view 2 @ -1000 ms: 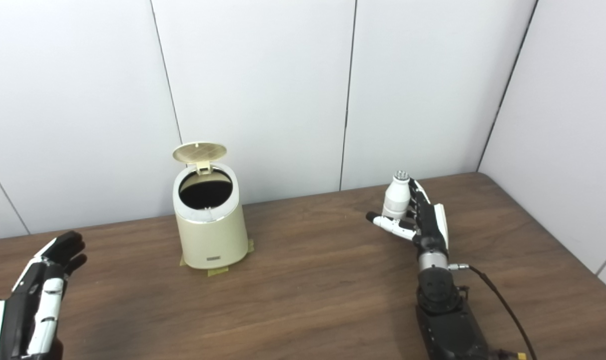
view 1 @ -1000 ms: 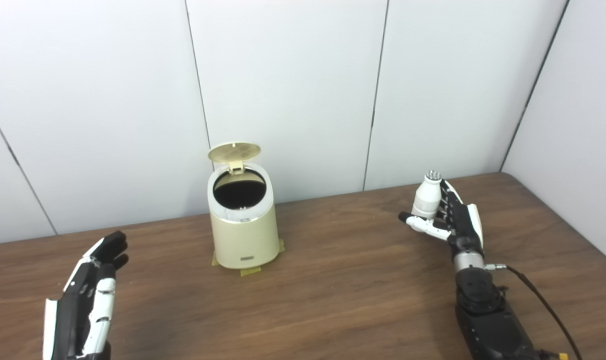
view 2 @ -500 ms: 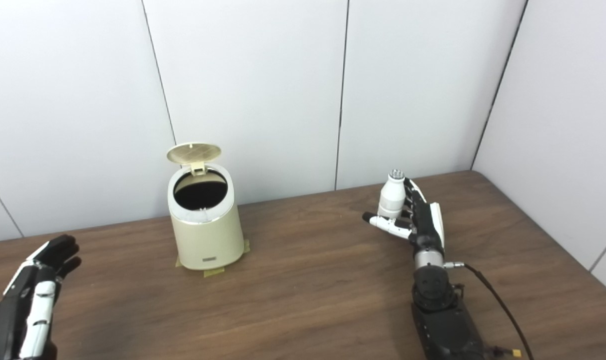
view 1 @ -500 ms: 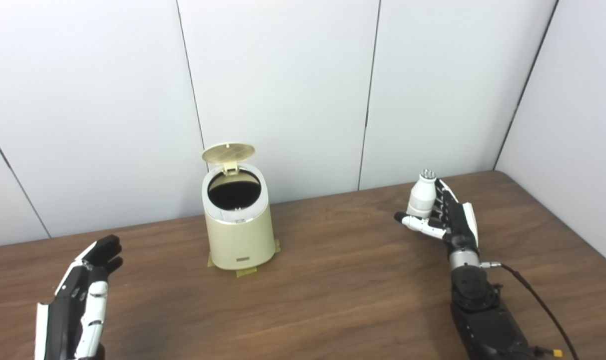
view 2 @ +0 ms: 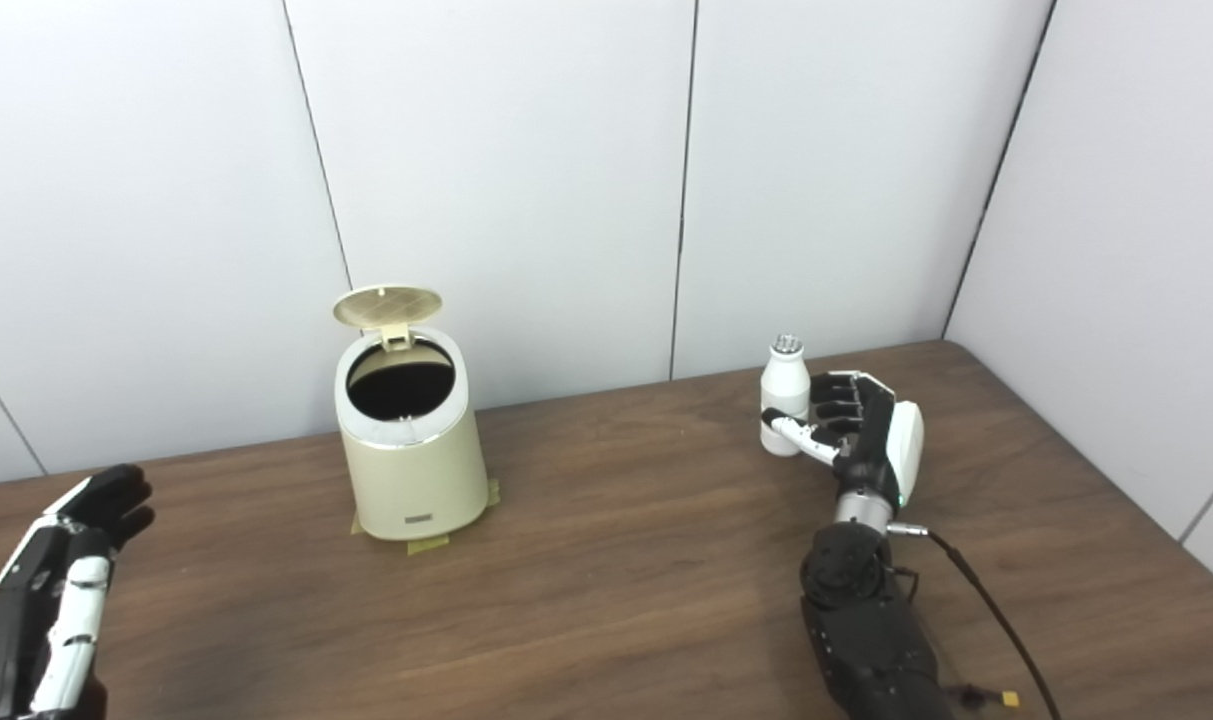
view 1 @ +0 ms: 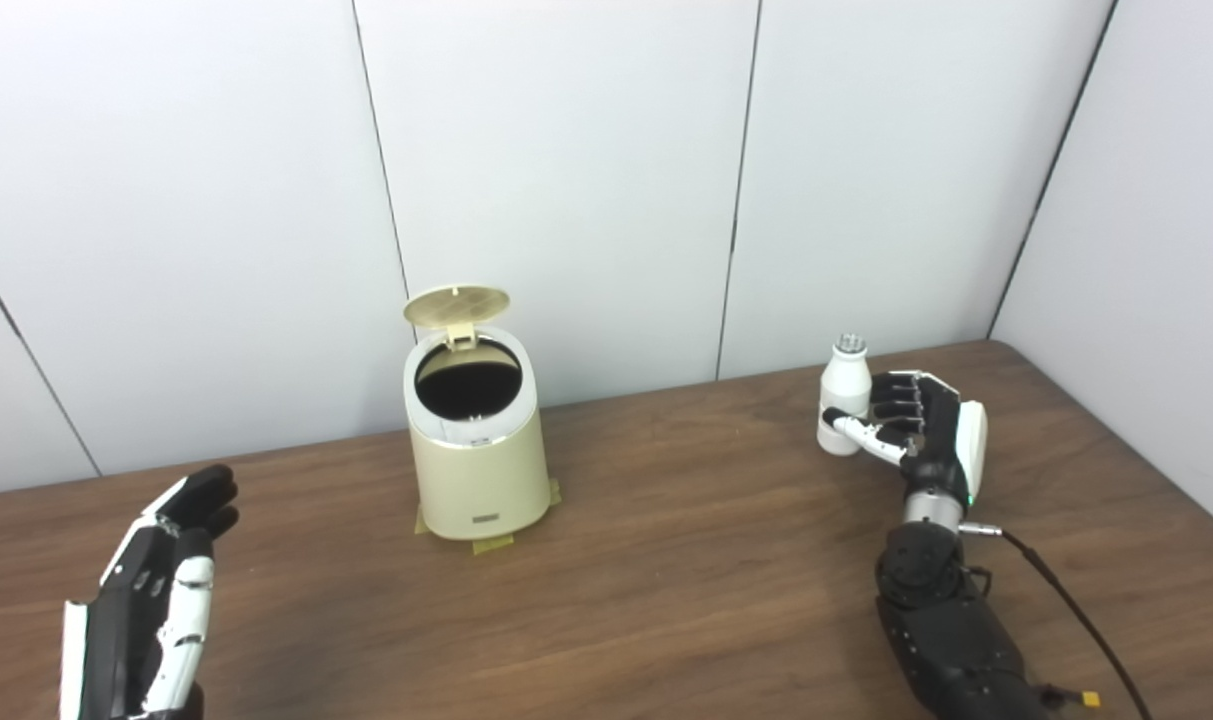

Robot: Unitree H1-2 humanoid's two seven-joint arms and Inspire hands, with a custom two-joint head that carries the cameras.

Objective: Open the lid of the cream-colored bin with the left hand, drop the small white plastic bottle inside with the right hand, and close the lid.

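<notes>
The cream-colored bin (view 1: 478,470) stands at the back of the brown table, taped down at its base. Its round lid (view 1: 456,304) is flipped up on the rear hinge, and the dark inside shows. A small white plastic bottle (view 1: 843,408) with a ribbed cap is upright at the right of the table. My right hand (view 1: 916,430) is shut on it, fingers wrapped around its far side and thumb across the front. My left hand (view 1: 156,600) hovers open at the lower left, fingers together, well away from the bin.
White wall panels (view 1: 566,180) close off the back and the right side. The wooden table (view 1: 686,580) stretches between the bin and the bottle. A black cable (view 1: 1076,620) trails from my right forearm toward the lower right.
My right hand has turned and closed its fingers around the bottle, which now stands upright. The left hand has stayed in place at the lower left. The camera shifted a little early on.
</notes>
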